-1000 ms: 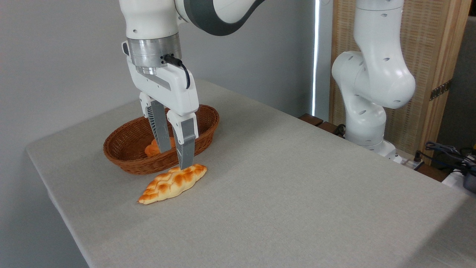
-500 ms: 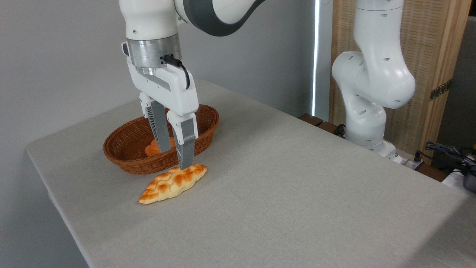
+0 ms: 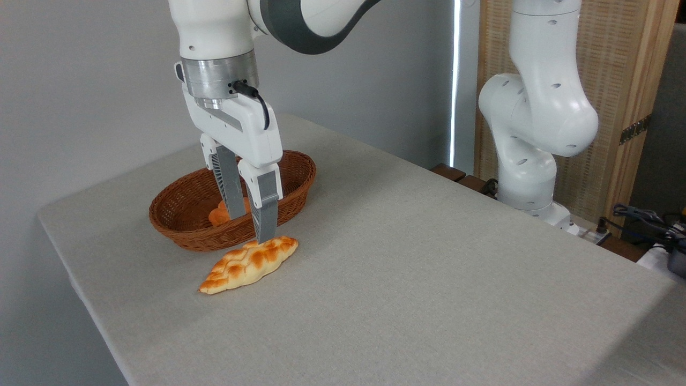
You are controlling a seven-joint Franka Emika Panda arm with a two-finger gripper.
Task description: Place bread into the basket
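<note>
We see the long braided pale-yellow bread point(image 3: 248, 265), toasted golden-brown, lying on the table near the reddish-brown wicker basket point(image 3: 179, 236); our gripper point(image 3: 251, 229) hangs wide open, empty

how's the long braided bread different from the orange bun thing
The bread lies on the table, in front of the basket; the orange bun sits inside it. The bread is long, pointed and pale yellow with brown patches; the orange bun is smaller, rounder and partly hidden by the gripper. Neither is gripped.
</note>
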